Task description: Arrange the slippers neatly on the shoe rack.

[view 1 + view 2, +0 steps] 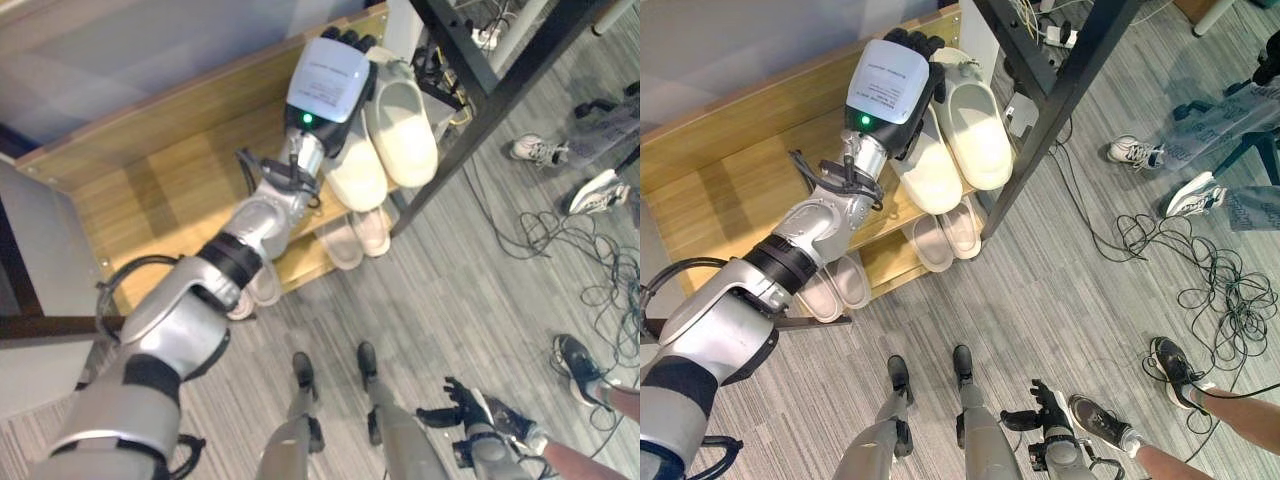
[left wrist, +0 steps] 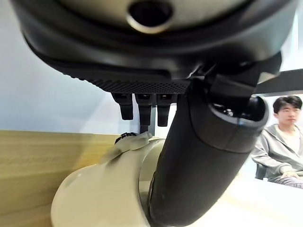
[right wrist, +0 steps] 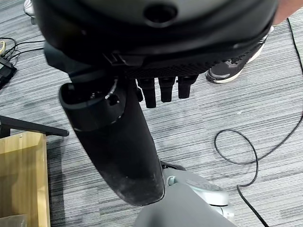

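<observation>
A wooden shoe rack (image 1: 150, 190) stands against the wall. Two cream slippers lie side by side at the right end of its top shelf. My left hand (image 1: 328, 85) rests on the heel part of the left slipper (image 1: 358, 175); its toe sticks out toward me. In the left wrist view the thumb (image 2: 199, 156) lies along that slipper (image 2: 104, 189) and the fingers (image 2: 142, 106) reach straight out above it, so the hand is open. The other cream slipper (image 1: 402, 125) lies just right of the hand. My right hand (image 1: 455, 405) hangs open low over the floor.
Pale pink slippers (image 1: 360, 235) sit on the lower shelf, with another pair (image 1: 830, 285) further left. A black metal frame leg (image 1: 500, 100) slants down beside the rack's right end. Loose cables (image 1: 590, 270) and people's shoes (image 1: 575, 365) lie on the floor to the right.
</observation>
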Robot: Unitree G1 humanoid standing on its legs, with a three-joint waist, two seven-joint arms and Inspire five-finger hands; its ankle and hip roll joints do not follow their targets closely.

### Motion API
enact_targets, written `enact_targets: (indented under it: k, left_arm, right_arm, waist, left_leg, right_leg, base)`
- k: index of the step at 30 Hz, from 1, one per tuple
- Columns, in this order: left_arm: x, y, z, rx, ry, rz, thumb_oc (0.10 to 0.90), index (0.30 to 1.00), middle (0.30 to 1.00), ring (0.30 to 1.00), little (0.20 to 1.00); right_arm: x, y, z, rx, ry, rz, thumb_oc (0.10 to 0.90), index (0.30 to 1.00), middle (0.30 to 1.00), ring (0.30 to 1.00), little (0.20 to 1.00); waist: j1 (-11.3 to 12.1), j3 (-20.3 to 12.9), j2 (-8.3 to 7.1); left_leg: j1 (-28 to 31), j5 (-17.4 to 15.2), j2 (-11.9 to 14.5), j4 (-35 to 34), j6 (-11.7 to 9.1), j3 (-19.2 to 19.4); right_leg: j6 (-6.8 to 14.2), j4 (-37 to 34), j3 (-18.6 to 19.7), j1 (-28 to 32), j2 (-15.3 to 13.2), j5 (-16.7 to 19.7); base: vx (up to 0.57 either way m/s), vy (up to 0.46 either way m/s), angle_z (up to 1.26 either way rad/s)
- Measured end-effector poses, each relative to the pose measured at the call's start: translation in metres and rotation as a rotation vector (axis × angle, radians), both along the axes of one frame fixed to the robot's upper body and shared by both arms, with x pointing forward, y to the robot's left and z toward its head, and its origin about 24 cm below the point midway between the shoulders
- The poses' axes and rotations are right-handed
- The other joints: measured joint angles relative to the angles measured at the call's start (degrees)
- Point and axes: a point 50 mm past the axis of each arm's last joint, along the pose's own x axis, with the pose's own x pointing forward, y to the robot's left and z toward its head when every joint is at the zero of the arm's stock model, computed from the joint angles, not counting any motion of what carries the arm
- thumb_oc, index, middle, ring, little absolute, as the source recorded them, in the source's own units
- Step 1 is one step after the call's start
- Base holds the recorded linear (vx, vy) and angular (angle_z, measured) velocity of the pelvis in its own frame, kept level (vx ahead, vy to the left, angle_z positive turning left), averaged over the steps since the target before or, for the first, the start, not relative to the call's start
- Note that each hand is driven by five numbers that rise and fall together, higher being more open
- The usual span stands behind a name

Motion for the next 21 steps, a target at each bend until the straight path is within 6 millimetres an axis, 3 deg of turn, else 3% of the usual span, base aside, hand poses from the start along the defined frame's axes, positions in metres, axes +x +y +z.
enact_targets:
  k: [10, 16, 21]
  left_arm:
    - [-0.004, -0.001, 0.004, 0.014, -0.011, -0.04, 0.8, 0.9, 0.9, 0.9, 0.9]
    - [-0.014, -0.018, 0.005, 0.017, -0.014, -0.146, 0.8, 0.9, 0.9, 0.9, 0.9]
    - [-0.014, -0.019, 0.005, 0.017, -0.014, -0.146, 0.8, 0.9, 0.9, 0.9, 0.9]
  right_arm:
    - [-0.006, 0.0, -0.005, 0.0, 0.041, -0.013, 0.8, 0.9, 0.9, 0.9, 0.9]
    - [-0.005, 0.006, -0.006, 0.013, 0.044, -0.011, 0.8, 0.9, 0.9, 0.9, 0.9]
    - [-0.005, 0.006, -0.006, 0.014, 0.044, -0.011, 0.8, 0.9, 0.9, 0.9, 0.9]
  waist:
    - [-0.1, 0.0, 0.0]
    - [-0.4, -0.1, 0.19]
    - [-0.3, -0.3, 0.44]
  left_leg:
    - [0.7, 0.1, -0.1, 0.0, 0.1, 0.1]
    - [1.8, 0.1, 0.0, 0.0, 0.0, 0.3]
    - [1.8, 0.2, 0.0, 0.0, 0.1, 0.3]
  right_leg:
    - [0.0, 0.0, 0.0, 0.7, -0.1, 0.1]
    - [0.0, 0.0, 0.2, 1.7, -0.1, 0.1]
    - [-0.1, 0.0, 0.2, 1.7, -0.1, 0.3]
  base:
    - [0.0, 0.0, 0.0]
    - [0.0, 0.0, 0.0]
    - [0.0, 0.0, 0.0]
